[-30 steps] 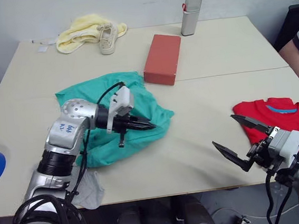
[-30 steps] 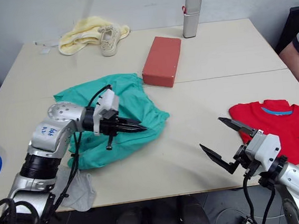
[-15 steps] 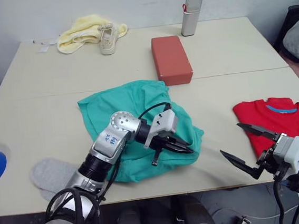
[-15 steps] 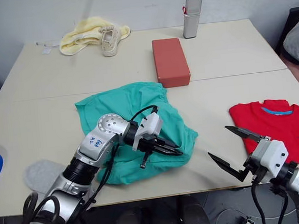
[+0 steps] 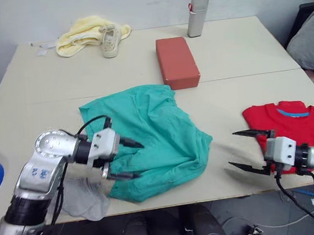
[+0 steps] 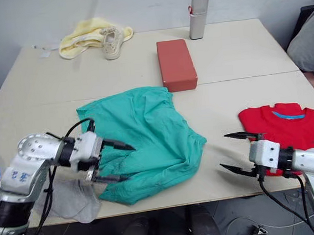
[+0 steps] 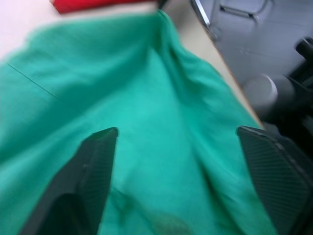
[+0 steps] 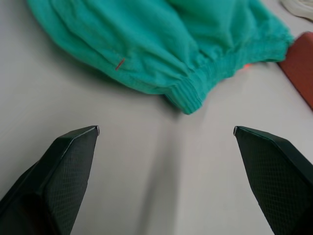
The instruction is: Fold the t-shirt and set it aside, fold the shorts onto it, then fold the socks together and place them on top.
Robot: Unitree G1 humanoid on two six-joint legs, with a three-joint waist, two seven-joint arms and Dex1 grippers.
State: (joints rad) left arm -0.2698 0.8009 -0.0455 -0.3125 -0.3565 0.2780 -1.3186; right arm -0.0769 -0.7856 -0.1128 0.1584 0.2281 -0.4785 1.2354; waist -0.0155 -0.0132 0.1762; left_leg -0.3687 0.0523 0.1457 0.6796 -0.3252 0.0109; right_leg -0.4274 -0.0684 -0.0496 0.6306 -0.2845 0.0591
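- t-shirt (image 5: 300,127) lies folded at the near right of the table (image 5: 240,54), parked there as the base of the stack.
- shorts (image 5: 153,137) sit crumpled mid-table, near side, not yet folded; waistband faces right.
- left gripper (image 5: 123,160) is wide open at the shorts' near-left edge, fingers straddling the fabric, likely lining up a pinch.
- right gripper (image 5: 248,151) is wide open, holding nothing, over bare table between shorts and t-shirt, probably waiting for the opposite edge.
- a grey sock (image 5: 84,196) lies at the near-left table edge, under the left arm, left for last.
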